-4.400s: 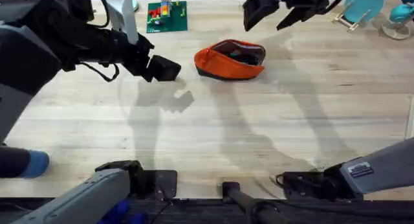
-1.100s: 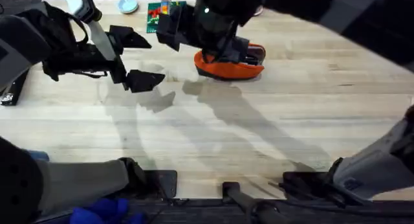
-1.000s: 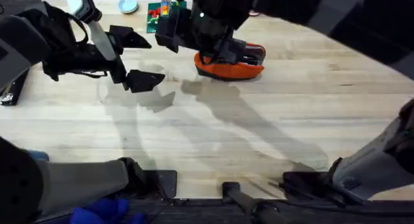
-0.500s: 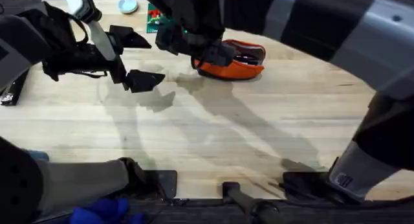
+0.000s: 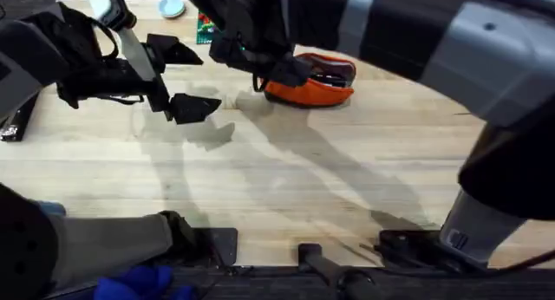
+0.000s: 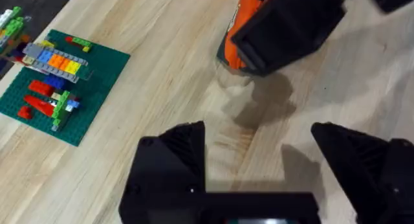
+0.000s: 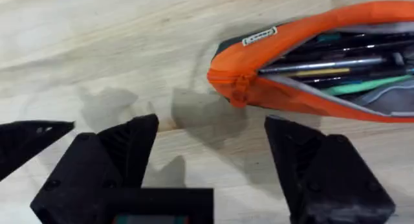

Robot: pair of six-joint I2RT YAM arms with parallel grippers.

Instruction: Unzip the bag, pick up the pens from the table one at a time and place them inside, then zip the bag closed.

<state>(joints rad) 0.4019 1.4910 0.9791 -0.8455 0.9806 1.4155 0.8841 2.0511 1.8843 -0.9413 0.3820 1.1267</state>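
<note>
My right hand (image 7: 210, 156), open, hovers at the bag's (image 7: 310, 62) 9 o'clock end; I should pinch the zipper pull squarely.

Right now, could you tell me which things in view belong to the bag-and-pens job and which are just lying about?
For the job:
- bag, unzipped, on the table
- pens, lying inside the bag
- right gripper, open, by the bag's end
- left gripper, open, off to the side

Lying about:
- green brick plate with bricks
- round blue thing at the far edge
</note>
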